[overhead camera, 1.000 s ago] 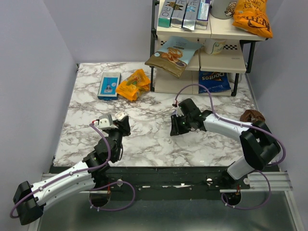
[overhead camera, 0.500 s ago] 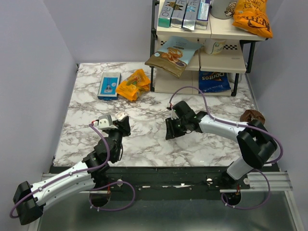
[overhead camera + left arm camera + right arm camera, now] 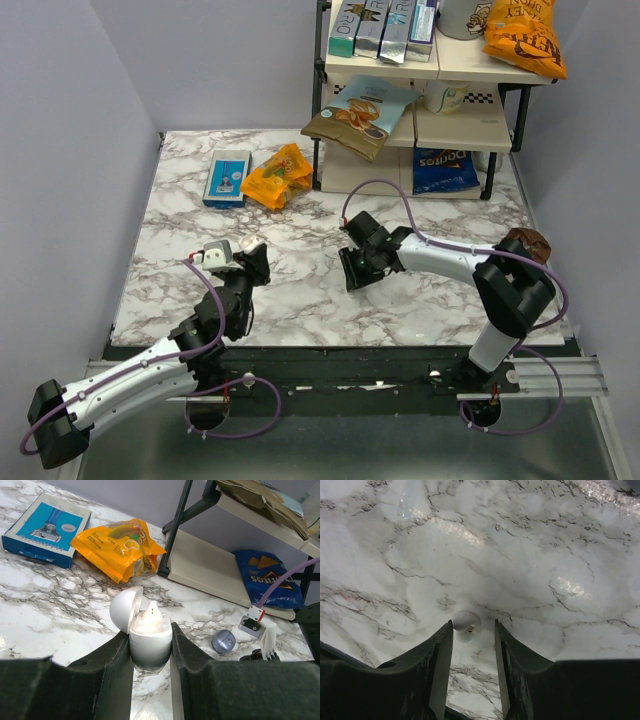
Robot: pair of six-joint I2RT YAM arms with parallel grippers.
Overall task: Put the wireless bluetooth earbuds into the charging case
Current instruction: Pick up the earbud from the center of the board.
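One earbud [image 3: 466, 621] is spotted on the table [image 3: 555, 555], framed between the parted tips of the empty right tool [image 3: 473, 626], the nearer arm; the open charging case [image 3: 150, 642] is gripped upright by the left tool [image 3: 150, 630], well apart.

In front of the shelf rack [image 3: 372, 170], bare desk [image 3: 300, 300] lies open between the left gripper [image 3: 251, 249], clamped on the charging case [image 3: 150, 641], and the right gripper [image 3: 352, 270]. Left of the rack, an orange snack bag [image 3: 277, 175] and a blue box [image 3: 227, 176] lie out of the way.

marble table [image 3: 300, 300] w/ blue box [image 3: 227, 177], orange bag [image 3: 277, 176]
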